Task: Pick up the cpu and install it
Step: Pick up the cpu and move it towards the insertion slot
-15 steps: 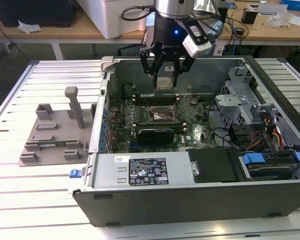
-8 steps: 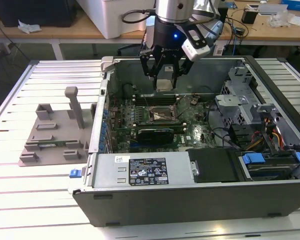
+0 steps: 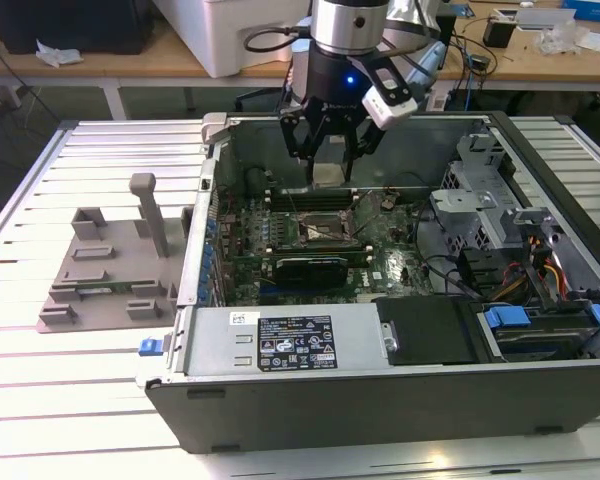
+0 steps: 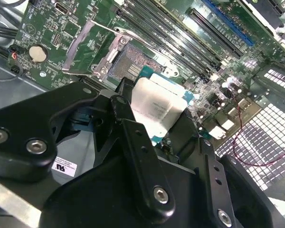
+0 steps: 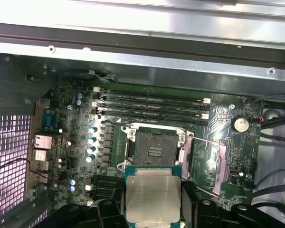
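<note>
fingers (image 5: 111, 211) around cpu (image 5: 153, 194), near open socket (image 5: 154, 148)

The cpu (image 5: 153, 194), a small flat square chip, has a matt silver-grey metal top and a thin teal-green edge. The angular metal gripper (image 3: 328, 170) is black with silver screw heads. The flat rectangular motherboard (image 5: 217, 116) is dark green, speckled with silver solder points; its square socket (image 5: 155, 149) is black inside a silver frame. The moulded plastic tray (image 3: 100, 265) is plain grey, the slatted metal table (image 3: 80, 400) white and ribbed.
</note>
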### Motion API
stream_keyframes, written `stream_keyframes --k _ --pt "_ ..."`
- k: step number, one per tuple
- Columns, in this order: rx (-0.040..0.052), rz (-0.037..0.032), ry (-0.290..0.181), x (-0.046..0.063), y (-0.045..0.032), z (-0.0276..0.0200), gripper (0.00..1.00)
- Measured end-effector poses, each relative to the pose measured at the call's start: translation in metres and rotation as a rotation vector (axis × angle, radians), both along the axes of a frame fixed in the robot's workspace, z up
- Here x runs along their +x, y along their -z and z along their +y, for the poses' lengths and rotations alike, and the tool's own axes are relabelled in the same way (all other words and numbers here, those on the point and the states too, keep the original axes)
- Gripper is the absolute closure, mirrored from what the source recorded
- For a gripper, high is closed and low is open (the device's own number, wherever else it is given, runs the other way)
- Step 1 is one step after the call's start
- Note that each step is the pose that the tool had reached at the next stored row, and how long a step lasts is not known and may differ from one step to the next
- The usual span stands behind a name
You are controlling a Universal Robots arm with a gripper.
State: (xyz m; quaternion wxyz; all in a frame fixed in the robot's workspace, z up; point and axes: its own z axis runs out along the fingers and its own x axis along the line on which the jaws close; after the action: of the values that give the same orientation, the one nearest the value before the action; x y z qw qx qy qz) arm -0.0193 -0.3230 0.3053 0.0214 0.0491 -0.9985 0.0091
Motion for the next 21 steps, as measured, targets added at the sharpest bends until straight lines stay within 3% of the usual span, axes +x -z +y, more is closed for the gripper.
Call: stream_keyframes --k 12,21 --pt "0.0000 -0.0001 0.000 0.001 0.0125 0.0000 0.45" --pt "0.0000 0.0000 0.000 0.001 0.0133 0.0000 0.45"
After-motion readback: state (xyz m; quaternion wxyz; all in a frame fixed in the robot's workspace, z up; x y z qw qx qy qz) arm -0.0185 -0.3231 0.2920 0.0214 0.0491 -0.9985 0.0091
